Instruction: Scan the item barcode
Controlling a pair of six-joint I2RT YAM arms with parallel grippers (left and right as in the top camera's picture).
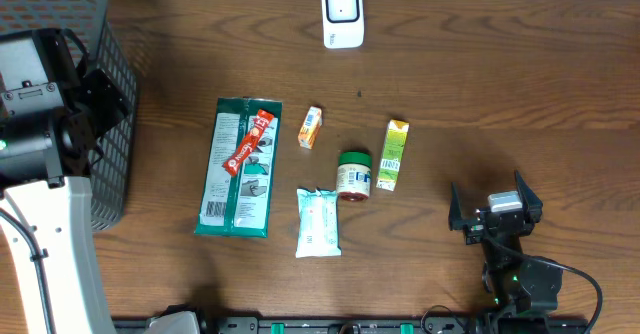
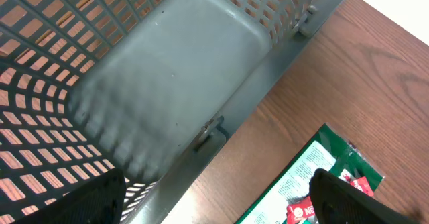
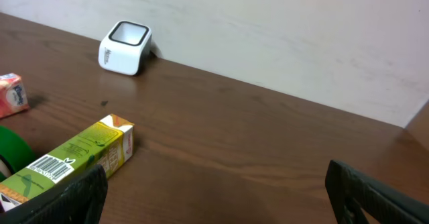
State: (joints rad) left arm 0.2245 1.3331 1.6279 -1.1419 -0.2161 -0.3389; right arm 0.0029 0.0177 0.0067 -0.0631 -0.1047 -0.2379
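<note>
Green carton: barcode label faces up; brand writing unreadable.

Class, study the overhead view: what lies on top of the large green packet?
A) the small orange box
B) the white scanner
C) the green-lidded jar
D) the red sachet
D: the red sachet lies diagonally across the upper part of the large green packet.

The left arm rises along the far left, and the left gripper is empty with its jaws spread wide. The right arm sits low at the near right, and the right gripper is likewise wide apart and empty.
</note>
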